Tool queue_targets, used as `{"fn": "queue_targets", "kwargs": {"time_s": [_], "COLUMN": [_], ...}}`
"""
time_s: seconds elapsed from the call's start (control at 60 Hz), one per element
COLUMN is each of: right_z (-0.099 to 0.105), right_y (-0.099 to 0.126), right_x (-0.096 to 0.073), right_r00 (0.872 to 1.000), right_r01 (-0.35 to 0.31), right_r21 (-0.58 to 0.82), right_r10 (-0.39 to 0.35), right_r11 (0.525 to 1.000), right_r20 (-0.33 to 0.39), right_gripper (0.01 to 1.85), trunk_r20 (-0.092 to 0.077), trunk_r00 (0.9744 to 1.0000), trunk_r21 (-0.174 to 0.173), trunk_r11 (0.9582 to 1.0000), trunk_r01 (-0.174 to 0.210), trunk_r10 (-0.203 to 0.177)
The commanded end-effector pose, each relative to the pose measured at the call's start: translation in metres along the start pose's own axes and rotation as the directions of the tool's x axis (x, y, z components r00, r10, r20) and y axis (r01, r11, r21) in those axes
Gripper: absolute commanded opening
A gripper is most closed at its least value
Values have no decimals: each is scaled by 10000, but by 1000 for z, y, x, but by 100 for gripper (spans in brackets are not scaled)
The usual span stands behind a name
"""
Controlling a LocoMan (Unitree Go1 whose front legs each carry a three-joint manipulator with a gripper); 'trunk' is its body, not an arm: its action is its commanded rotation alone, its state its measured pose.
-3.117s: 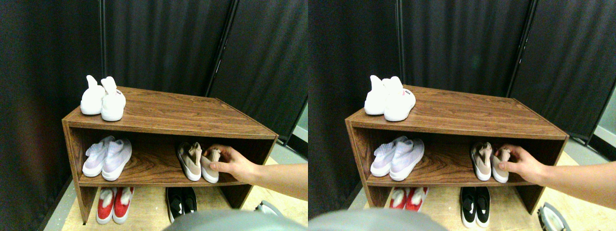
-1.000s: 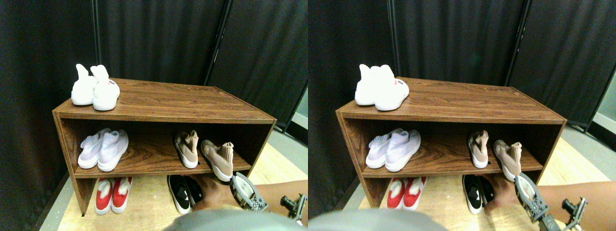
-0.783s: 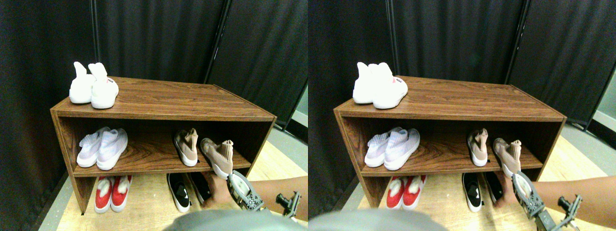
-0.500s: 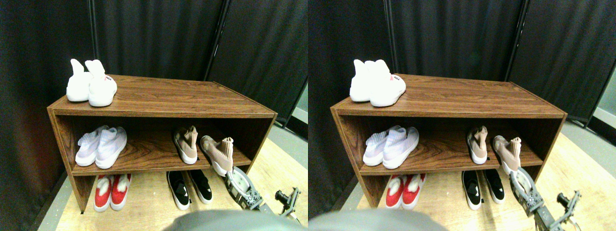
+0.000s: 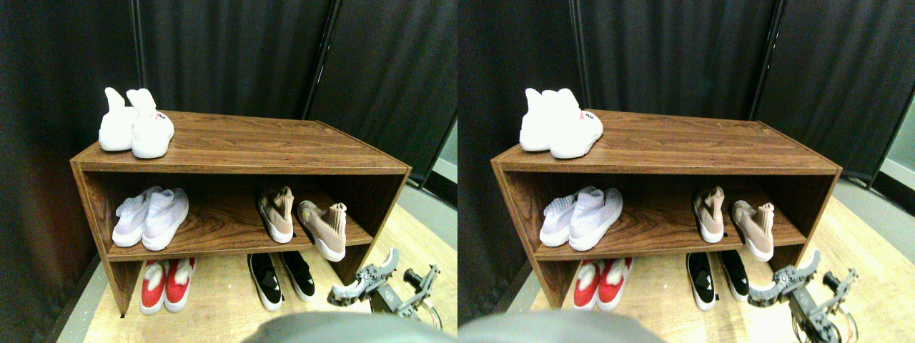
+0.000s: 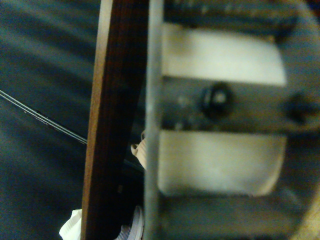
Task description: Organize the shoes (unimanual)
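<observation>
The gripper (image 5: 373,280) hangs low at the front right of the rack, below the level of the middle shelf (image 5: 214,239) and clear of every shoe. Its jaws look spread apart and hold nothing.

The beige shoes sit at the right end of that shelf. The left one (image 5: 276,214) stands square, heel to the front. The right one (image 5: 325,229) is skewed: its heel angles outward and sticks out past the shelf's front edge, leaving a gap between the two.

These look light and easy to shove. The knit upper and ribbed collar are soft and would likely fold under a pinch, so a grip there risks slipping or crumpling. The thick white sole is the stiff part; pressing or gripping at the sole or heel should move the shoe as one piece. The wood shelf looks smooth, so the shoe should slide and pivot rather than tip, though its tall collar makes it somewhat top-heavy.
</observation>
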Motion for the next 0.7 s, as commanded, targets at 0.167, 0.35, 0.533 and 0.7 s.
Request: {"fn": "queue_targets", "kwargs": {"time_s": [0.167, 0.35, 0.533, 0.7], "right_z": [5, 4, 3, 4], "right_y": [-10, -28, -44, -50], "right_x": [26, 43, 58, 65], "right_r00": [9984, 9941, 9913, 9919], "right_r01": [506, 1039, 1241, 1254], "right_r21": [-9, 764, 999, 737], "right_r10": [-506, -1059, -1278, -1266], "right_r11": [9987, 9917, 9872, 9894], "right_r20": [255, 229, 319, 119], "right_gripper": [164, 159, 160, 160], "trunk_r20": [-212, -274, -264, -242], "trunk_r00": [9998, 9995, 9995, 9995], "trunk_r21": [-271, -274, -253, -241], "trunk_r11": [9996, 9995, 9995, 9995], "trunk_r01": [-63, -154, -186, -213], "trunk_r10": [58, 147, 179, 207]}}
